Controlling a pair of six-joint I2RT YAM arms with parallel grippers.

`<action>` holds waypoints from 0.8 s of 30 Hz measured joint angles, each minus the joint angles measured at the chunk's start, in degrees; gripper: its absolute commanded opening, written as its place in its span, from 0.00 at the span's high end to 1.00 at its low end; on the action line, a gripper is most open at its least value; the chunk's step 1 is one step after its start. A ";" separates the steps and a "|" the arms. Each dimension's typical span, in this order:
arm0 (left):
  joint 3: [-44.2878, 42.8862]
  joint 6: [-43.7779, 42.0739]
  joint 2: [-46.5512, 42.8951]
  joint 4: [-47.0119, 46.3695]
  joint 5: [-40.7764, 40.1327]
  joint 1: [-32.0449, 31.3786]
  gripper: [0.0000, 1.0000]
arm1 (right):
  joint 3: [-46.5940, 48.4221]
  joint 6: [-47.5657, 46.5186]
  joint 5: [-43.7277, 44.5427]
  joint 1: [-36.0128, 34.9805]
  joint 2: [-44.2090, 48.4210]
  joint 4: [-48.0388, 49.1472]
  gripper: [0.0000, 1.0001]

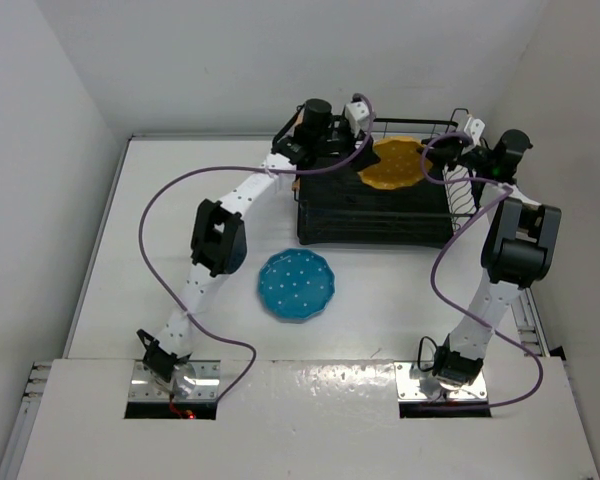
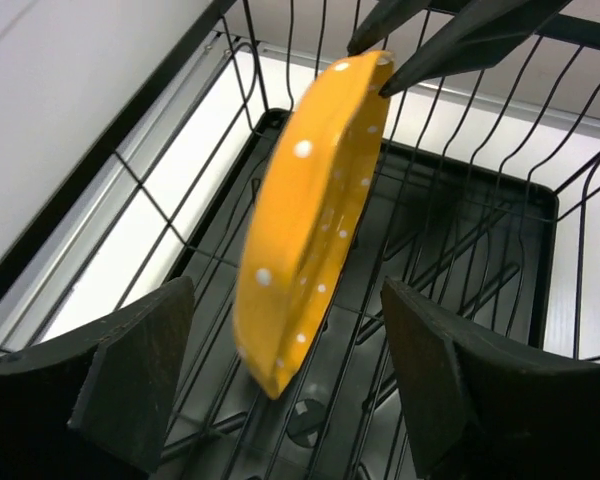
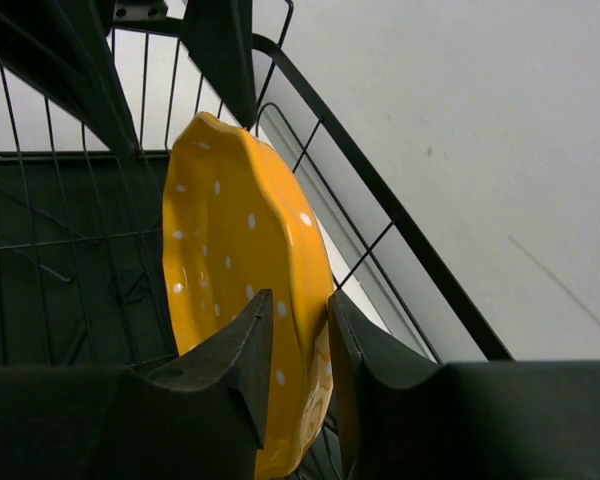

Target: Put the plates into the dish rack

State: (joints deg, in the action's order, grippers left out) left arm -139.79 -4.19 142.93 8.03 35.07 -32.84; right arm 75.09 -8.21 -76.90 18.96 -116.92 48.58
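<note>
Top cam alone shows teal plate [image 1: 296, 285] flat on table [image 1: 180, 180]. Wrist cams: R fingers [image 3: 230, 370] pinch rim of yellow plate [image 3: 230, 260]; L fingers [image 2: 130, 370] spread. 2 plates, 1 rack [image 1: 370, 225].

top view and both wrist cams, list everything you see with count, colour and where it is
yellow-orange plate: one, yellow-orange with white dots, up on edge in the air above the dish rack
teal plate: one, teal blue with white dots, flat on the table in front of the rack
dish rack: one, black wire, far middle of the table
table: one, white
purple cables: two, one along each arm
left gripper: open, fingers either side of the yellow-orange plate, not touching
right gripper: pinching that plate's rim
</note>
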 measured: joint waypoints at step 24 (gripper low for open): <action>-0.20 -2.16 3.87 -11.39 -4.57 -1.03 1.00 | -9.84 14.62 13.60 -0.07 6.97 10.23 0.00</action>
State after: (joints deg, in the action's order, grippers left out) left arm -139.98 -6.35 146.80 -3.36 30.50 -33.87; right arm 65.25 6.42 -63.31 18.90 -109.95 58.81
